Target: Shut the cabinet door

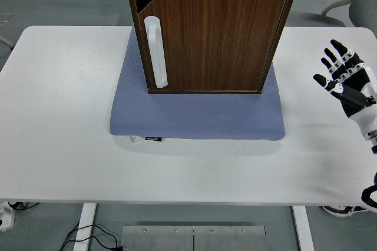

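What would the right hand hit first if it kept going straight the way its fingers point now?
Probably nothing: the right hand is open, fingers pointing up and away over bare table, right of the cabinet. Past the far edge, depth is unclear.

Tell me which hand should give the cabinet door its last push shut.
Right, probably. The right hand is the only one in view, open, over the table right of the cabinet. The door looks not fully shut, a gap showing at its upper left corner.
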Motion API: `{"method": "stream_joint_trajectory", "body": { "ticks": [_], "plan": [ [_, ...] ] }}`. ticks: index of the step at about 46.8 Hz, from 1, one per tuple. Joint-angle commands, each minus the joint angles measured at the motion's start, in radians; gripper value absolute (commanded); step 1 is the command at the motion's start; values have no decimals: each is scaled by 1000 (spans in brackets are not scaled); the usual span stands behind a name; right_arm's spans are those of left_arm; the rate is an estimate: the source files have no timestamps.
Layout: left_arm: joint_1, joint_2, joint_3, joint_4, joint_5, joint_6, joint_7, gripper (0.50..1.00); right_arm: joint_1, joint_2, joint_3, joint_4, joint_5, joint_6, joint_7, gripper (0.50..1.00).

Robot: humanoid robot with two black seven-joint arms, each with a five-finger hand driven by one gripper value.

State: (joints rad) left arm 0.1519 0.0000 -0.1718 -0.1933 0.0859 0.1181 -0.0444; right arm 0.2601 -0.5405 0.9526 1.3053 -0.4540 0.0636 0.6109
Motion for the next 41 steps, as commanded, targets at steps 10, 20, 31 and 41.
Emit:
{"method": "stream_joint_trajectory", "body": {
  "ticks": [10,20,31,41],
  "plan": [
    [0,0,0,0,0,0,0,1000,-67,-18,44,-9,4,45,0,1000],
    [0,0,0,0,0,0,0,1000,-94,-15,89,-29,32,48,0,1000],
    [0,0,0,0,0,0,0,1000,-114,-15,87,-37,57,74,0,1000],
    [0,0,0,0,0,0,0,1000,-133,-13,89,-35,57,78,0,1000]
  ]
}}
